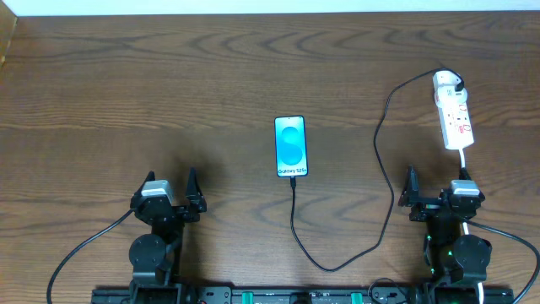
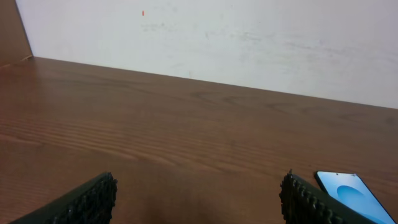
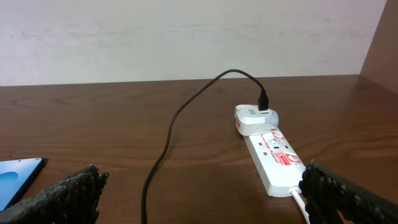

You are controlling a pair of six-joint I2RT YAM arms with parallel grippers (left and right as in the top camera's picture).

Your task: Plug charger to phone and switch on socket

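Note:
The phone (image 1: 290, 146) lies face up mid-table, its blue screen reading "Galaxy S25+". The black charger cable (image 1: 384, 143) runs from the phone's near end, loops along the front and climbs to the white adapter (image 1: 447, 82), which sits in the far end of the white socket strip (image 1: 456, 118) at the right. The plug tip sits at the phone's bottom edge (image 1: 293, 178). My left gripper (image 1: 169, 196) is open and empty at front left. My right gripper (image 1: 439, 196) is open and empty, just in front of the strip (image 3: 273, 158). The phone's corner shows in the left wrist view (image 2: 354, 193) and the right wrist view (image 3: 18, 177).
The strip's white cord (image 1: 466, 165) runs toward the front by my right arm. A pale wall (image 3: 186, 37) stands behind the wooden table (image 1: 169, 93).

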